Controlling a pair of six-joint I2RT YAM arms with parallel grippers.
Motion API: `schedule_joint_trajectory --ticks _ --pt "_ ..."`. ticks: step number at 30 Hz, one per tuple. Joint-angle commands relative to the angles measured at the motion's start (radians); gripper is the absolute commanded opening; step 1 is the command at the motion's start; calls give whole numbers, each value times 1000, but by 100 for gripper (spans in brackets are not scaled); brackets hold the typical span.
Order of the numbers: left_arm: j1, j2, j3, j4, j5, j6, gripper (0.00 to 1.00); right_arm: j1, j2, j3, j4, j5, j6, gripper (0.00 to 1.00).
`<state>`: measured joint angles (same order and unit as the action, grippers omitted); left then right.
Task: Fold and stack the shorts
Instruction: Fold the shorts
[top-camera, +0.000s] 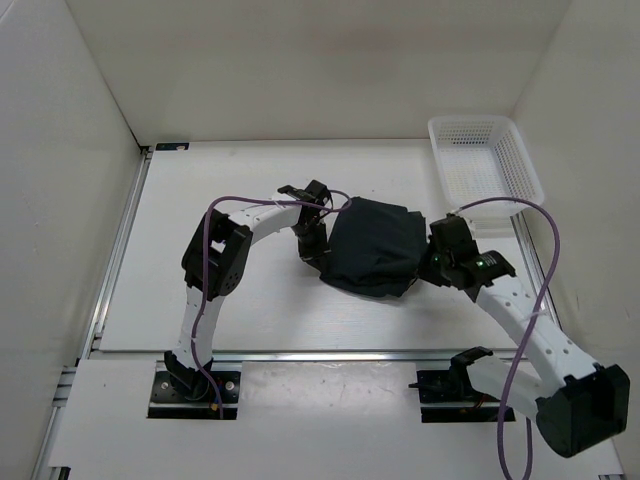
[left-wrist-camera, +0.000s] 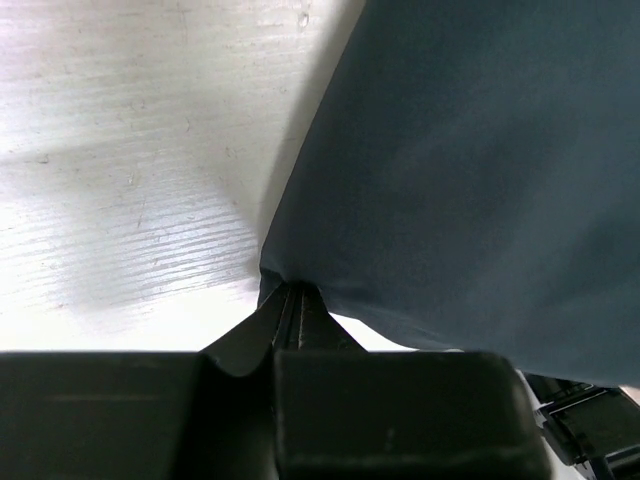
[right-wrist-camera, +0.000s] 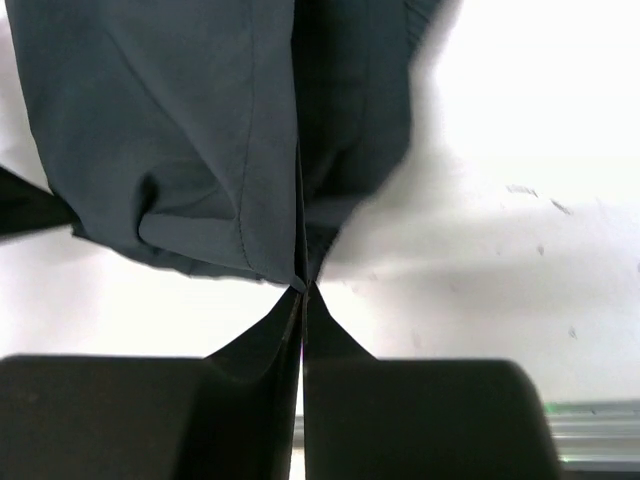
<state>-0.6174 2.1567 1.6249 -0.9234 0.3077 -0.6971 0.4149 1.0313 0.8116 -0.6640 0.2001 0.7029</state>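
Note:
Dark navy shorts (top-camera: 373, 245) are bunched between my two grippers over the middle of the white table. My left gripper (top-camera: 312, 243) is shut on the shorts' left edge; in the left wrist view the cloth (left-wrist-camera: 470, 170) comes out of its closed tips (left-wrist-camera: 292, 290). My right gripper (top-camera: 432, 262) is shut on the shorts' right edge; in the right wrist view the folded cloth (right-wrist-camera: 200, 140) hangs from its pinched tips (right-wrist-camera: 302, 285). The underside of the shorts is hidden.
A white mesh basket (top-camera: 487, 165) stands at the back right corner. A grey rail (top-camera: 115, 250) runs along the table's left edge. Purple cables (top-camera: 548, 250) loop over both arms. White walls enclose the back and sides.

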Motion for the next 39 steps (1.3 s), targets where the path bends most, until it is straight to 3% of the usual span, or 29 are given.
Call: schedule_joint_trajectory --ticks 1,13,15,17,18,20,21,22,31,35,37,38,39 --pt "-4 -38 -5 24 -12 -13 10 12 -89 -35 -89 18 -8 0" --pt "-4 -58 -16 24 -12 -22 10 44 -123 -149 -140 -8 46 1" --pt "-4 -72 -26 24 -12 -22 10 44 -100 -123 -140 1 37 20" --pt "-4 -101 -40 24 -21 -22 10 44 -88 -103 -149 37 27 27" --pt "-4 -110 -49 24 -21 -22 10 44 -88 -85 -158 48 27 45" --pt "-4 -144 -72 24 -21 -22 10 44 -88 -66 -158 62 27 53" --pt "-4 -156 -85 24 -30 -22 10 44 -88 -48 -158 77 27 63" --pt "-4 -184 -97 24 -30 -22 10 44 -88 -36 -158 78 27 67" --pt "-119 -362 -289 43 -81 -113 10 44 64 84 -99 96 7 67" --pt "-200 -406 -344 43 -90 -159 10 44 159 98 -71 53 -10 89" --pt "-212 -417 -362 43 -81 -159 27 44 170 98 -49 9 -19 90" --pt "-212 -426 -375 43 -81 -159 41 35 170 75 -49 -7 -19 91" --pt "-212 -451 -375 43 -81 -159 73 35 170 64 -24 -25 -19 91"
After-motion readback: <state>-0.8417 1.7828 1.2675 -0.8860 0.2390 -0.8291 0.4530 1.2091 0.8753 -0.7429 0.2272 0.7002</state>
